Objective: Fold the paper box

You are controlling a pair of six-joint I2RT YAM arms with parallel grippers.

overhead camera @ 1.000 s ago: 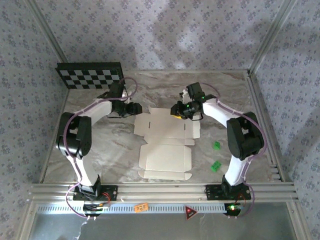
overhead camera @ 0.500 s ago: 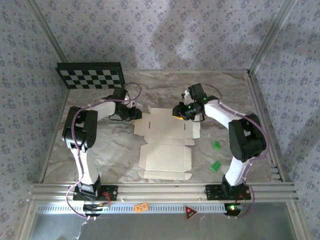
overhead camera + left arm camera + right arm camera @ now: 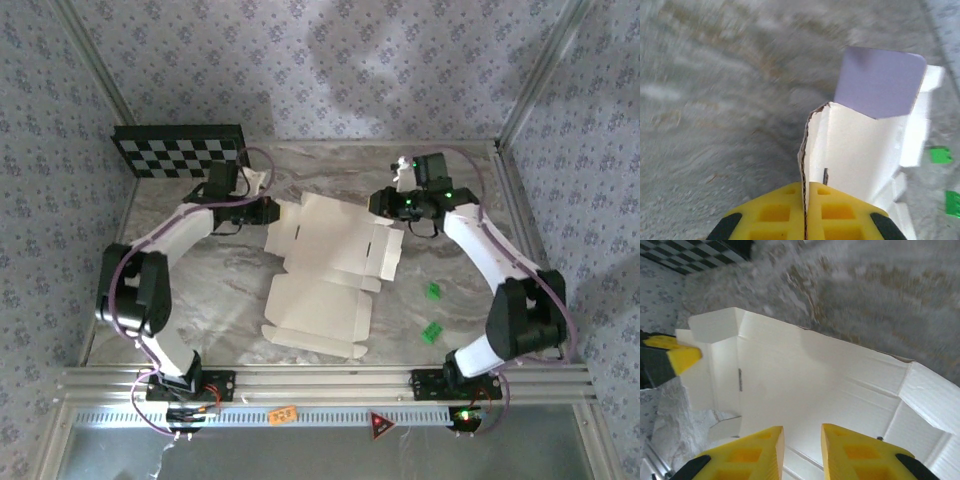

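Shut now after closing over the last second, the left fingers (image 3: 840, 212) pinch the upright far-left edge of the paper box (image 3: 865, 140). The right fingers (image 3: 855, 452) stand slightly apart over its far-right panel; whether they hold any card I cannot tell. Both arms have swung farther back. The die-cut sheet has lifted at its far end and skewed, its near flaps resting near the front edge of the bench (image 3: 200, 290). With one edge raised, folding looks barely begun.
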